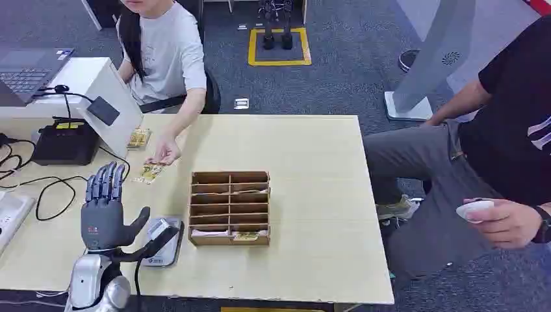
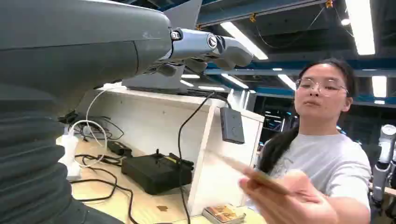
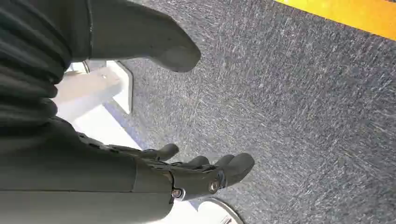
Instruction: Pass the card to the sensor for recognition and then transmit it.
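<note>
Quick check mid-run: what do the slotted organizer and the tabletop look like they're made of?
The slotted organizer looks like brown wood or fibreboard, matte: thin flat dividers and no shine. The tabletop looks like pale wood-grain laminate or veneer, smooth with a low sheen; faint streaks run along it, and the look does not settle which.

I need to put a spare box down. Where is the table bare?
Bare: the table right of the wooden organizer, and the far strip behind it. Crowded: the left side, with the left hand, sensor, cards, cables and a person's hand.
</note>
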You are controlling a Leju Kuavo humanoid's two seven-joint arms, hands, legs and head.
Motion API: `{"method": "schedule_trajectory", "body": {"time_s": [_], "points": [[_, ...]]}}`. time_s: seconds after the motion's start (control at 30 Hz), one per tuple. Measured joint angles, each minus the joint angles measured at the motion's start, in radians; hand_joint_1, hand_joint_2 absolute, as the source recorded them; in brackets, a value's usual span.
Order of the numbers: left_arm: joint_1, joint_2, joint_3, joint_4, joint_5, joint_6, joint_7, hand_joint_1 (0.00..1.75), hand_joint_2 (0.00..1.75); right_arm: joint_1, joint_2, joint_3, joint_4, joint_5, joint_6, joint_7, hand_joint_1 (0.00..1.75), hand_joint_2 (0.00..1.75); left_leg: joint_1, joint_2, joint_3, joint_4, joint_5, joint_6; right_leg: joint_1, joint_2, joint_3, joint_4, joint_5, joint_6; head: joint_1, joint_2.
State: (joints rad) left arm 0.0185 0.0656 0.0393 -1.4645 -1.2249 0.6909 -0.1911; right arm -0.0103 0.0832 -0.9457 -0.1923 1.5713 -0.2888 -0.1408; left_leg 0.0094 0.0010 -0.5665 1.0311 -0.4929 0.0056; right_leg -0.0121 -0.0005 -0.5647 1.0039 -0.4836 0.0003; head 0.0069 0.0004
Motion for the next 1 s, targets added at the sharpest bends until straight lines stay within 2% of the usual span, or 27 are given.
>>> {"method": "schedule_trajectory", "body": {"time_s": [0.17,0.2,0.23,0.83,0.93,1.0], "points": [[-0.001,-0.002,0.005,0.0,0.002,0.0,-0.002,0.0,1.75,0.0,0.0,-0.002,0.0,0.0,-0.002,0.0,0.0,1.75,0.0,0.0,0.0,0.0,0.0,0.0,0.0,0.0,0.0,0.0,0.0,0.0,0.0,0.0],[-0.001,-0.003,0.006,0.0,0.002,0.0,-0.002,0.8,1.75,0.0,0.0,-0.002,0.0,0.0,-0.002,0.0,0.0,1.75,0.0,0.0,0.0,0.0,0.0,0.0,0.0,0.0,0.0,0.0,0.0,0.0,0.0,0.0],[-0.002,-0.003,0.006,0.0,0.003,0.0,-0.002,1.75,1.75,0.0,0.0,-0.002,0.0,0.0,-0.002,0.0,0.0,1.75,0.0,0.0,0.0,0.0,0.0,0.0,0.0,0.0,0.0,0.0,0.0,0.0,0.0,0.0],[-0.009,-0.003,0.006,0.007,0.079,0.0,-0.046,1.75,1.75,0.0,0.0,-0.003,0.0,0.0,-0.003,-0.003,0.0,1.75,0.0,0.0,0.0,0.0,0.0,0.0,0.0,0.0,0.0,0.0,0.0,0.0,0.0,0.0],[-0.009,-0.006,0.006,0.007,0.169,0.0,-0.101,1.75,1.75,-0.001,0.0,-0.003,0.0,0.0,-0.003,-0.004,0.0,1.75,0.0,0.0,0.0,0.0,0.0,0.0,0.0,0.0,0.0,0.0,0.0,0.0,0.0,0.0],[-0.008,-0.008,0.004,0.007,0.316,-0.002,-0.159,1.75,1.75,-0.001,0.0,-0.003,0.0,0.0,-0.005,-0.006,0.0,1.75,0.0,0.0,0.0,0.0,0.0,0.0,0.0,0.0,0.0,0.0,0.0,0.0,0.0,0.0]]}}
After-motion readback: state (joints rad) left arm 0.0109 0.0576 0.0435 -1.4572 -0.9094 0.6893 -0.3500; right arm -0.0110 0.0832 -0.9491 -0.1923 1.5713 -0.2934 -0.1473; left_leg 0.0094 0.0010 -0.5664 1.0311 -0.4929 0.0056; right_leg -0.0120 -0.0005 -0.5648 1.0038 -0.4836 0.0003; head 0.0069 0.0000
